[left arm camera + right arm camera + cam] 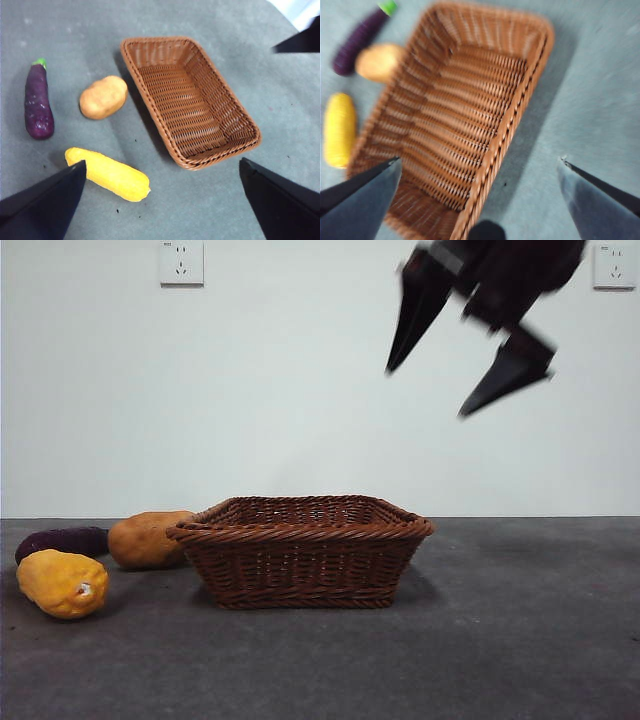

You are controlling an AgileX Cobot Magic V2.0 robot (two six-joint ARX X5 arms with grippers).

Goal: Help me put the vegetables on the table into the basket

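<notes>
Your right wrist view motion-blurred. Front view: eggplant (62,540) partly hidden behind corn (63,583), end effector (470,335) blurred, cut off by top edge.

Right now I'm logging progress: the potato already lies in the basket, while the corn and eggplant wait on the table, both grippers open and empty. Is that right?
Not quite. The potato lies on the table beside the basket, which holds nothing, as the left wrist view shows. The corn and eggplant do wait there, and the left gripper and right gripper are open and empty.
</notes>
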